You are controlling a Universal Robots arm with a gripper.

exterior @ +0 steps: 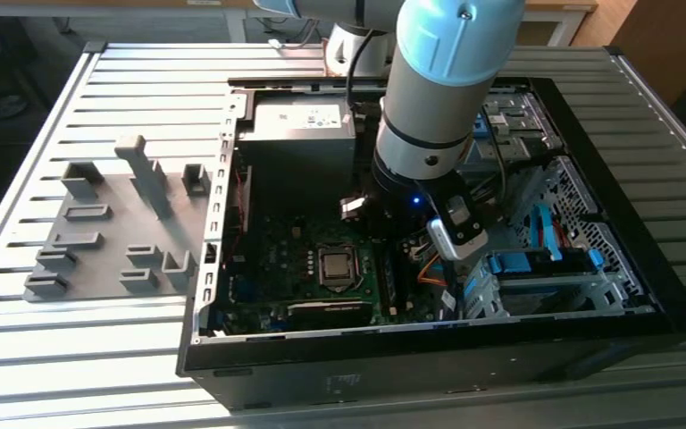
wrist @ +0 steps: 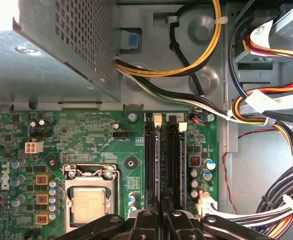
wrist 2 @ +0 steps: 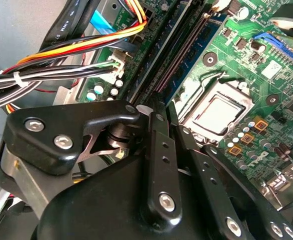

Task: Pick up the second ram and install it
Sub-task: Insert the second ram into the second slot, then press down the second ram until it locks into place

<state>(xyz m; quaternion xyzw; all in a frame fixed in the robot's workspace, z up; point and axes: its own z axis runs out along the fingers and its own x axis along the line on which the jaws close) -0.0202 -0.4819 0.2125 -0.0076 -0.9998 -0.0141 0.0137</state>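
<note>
My gripper [exterior: 393, 239] is deep inside the open computer case [exterior: 581, 313], low over the green motherboard [wrist: 86, 135]. In the first wrist view the second ram [wrist: 159, 155] shows edge-on as a thin blue stick standing along a black memory slot. It runs straight in between my fingertips [wrist: 154, 205], and the gripper [wrist: 161, 207] is shut on its near end. In the second wrist view the same blue stick [wrist 2: 189, 60] leads from the gripper [wrist 2: 171, 125] up along the slots.
Another thin stick [wrist: 185, 155] stands in a neighbouring slot. The processor socket [wrist: 89, 200] lies beside the slots, with the power supply [wrist: 61, 45] beyond. Cable bundles [wrist: 266, 115] crowd the drive-bay side. Gray holder blocks [exterior: 117, 232] stand on the table at the exterior view's left.
</note>
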